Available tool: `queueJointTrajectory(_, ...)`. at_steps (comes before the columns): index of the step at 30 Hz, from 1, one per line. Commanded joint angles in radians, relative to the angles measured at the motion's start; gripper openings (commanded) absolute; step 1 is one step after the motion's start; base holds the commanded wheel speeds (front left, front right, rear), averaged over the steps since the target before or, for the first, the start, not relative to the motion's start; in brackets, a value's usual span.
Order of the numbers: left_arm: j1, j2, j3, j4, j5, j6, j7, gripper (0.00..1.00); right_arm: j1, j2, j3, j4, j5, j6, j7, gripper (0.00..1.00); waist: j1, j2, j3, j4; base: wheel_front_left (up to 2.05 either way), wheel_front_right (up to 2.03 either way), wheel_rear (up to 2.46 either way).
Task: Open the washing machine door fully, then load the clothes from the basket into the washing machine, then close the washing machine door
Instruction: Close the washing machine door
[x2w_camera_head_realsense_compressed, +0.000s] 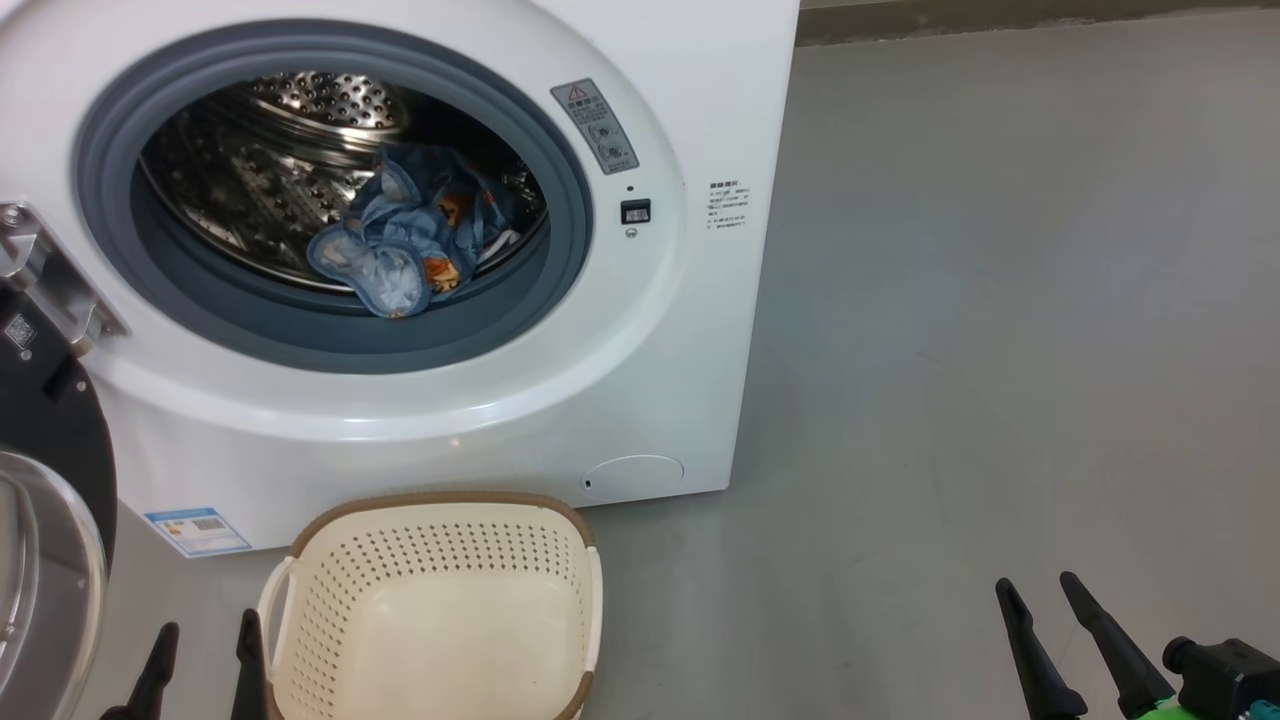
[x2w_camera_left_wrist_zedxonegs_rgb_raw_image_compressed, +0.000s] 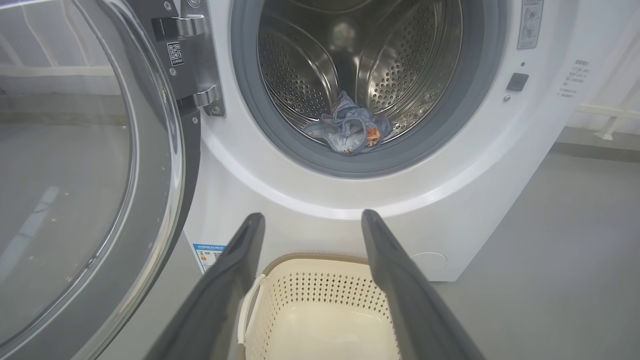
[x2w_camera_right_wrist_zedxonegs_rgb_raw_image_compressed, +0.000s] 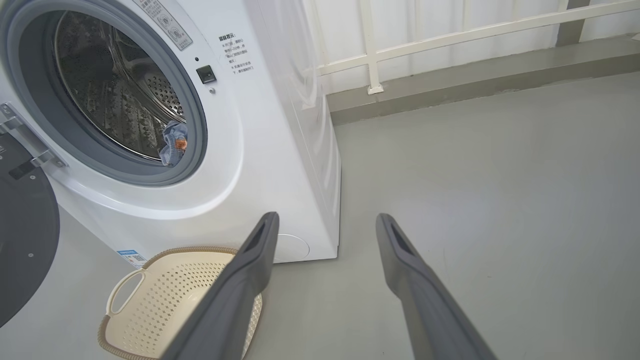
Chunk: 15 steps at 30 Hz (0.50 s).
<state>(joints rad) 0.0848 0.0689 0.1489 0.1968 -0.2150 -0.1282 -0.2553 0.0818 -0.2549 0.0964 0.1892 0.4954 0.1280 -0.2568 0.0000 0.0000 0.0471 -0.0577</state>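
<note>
The white washing machine (x2w_camera_head_realsense_compressed: 640, 330) (x2w_camera_left_wrist_zedxonegs_rgb_raw_image_compressed: 500, 165) (x2w_camera_right_wrist_zedxonegs_rgb_raw_image_compressed: 270, 150) stands with its round door (x2w_camera_head_realsense_compressed: 45, 520) (x2w_camera_left_wrist_zedxonegs_rgb_raw_image_compressed: 85, 165) (x2w_camera_right_wrist_zedxonegs_rgb_raw_image_compressed: 22, 235) swung wide to the left. Light blue printed clothes (x2w_camera_head_realsense_compressed: 415, 240) (x2w_camera_left_wrist_zedxonegs_rgb_raw_image_compressed: 350, 129) (x2w_camera_right_wrist_zedxonegs_rgb_raw_image_compressed: 174, 142) lie bunched at the front of the steel drum, over the grey gasket lip. The cream basket (x2w_camera_head_realsense_compressed: 435, 610) (x2w_camera_left_wrist_zedxonegs_rgb_raw_image_compressed: 320, 315) (x2w_camera_right_wrist_zedxonegs_rgb_raw_image_compressed: 165, 300) sits on the floor before the machine with nothing in it. My left gripper (x2w_camera_head_realsense_compressed: 205, 640) (x2w_camera_left_wrist_zedxonegs_rgb_raw_image_compressed: 312, 216) hangs open beside the basket's left handle. My right gripper (x2w_camera_head_realsense_compressed: 1038, 585) (x2w_camera_right_wrist_zedxonegs_rgb_raw_image_compressed: 326, 216) is open over bare floor to the right.
Grey floor (x2w_camera_head_realsense_compressed: 1000, 300) stretches right of the machine. A low kerb and white railing (x2w_camera_right_wrist_zedxonegs_rgb_raw_image_compressed: 450, 37) run along the far wall. The door hinge bracket (x2w_camera_head_realsense_compressed: 40, 270) juts from the machine's left side.
</note>
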Motion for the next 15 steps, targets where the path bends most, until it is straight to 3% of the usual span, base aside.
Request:
queueJointTrajectory(1, -0.017, 0.011, 0.029, -0.028, 0.000, -0.002, -0.006, 1.00, -0.005, -0.017, 0.022, -0.025, -0.002, 0.003, -0.005, 1.00, 0.0000, 0.0000, 0.000, 0.000, 0.00, 0.00, 0.00)
queueJointTrajectory(15, -0.024, 0.013, 0.034, -0.030, -0.001, -0.002, -0.006, 1.00, -0.013, -0.013, 0.023, -0.025, -0.002, 0.003, -0.005, 1.00, 0.0000, 0.0000, 0.010, 0.001, -0.07, 0.07, 0.00)
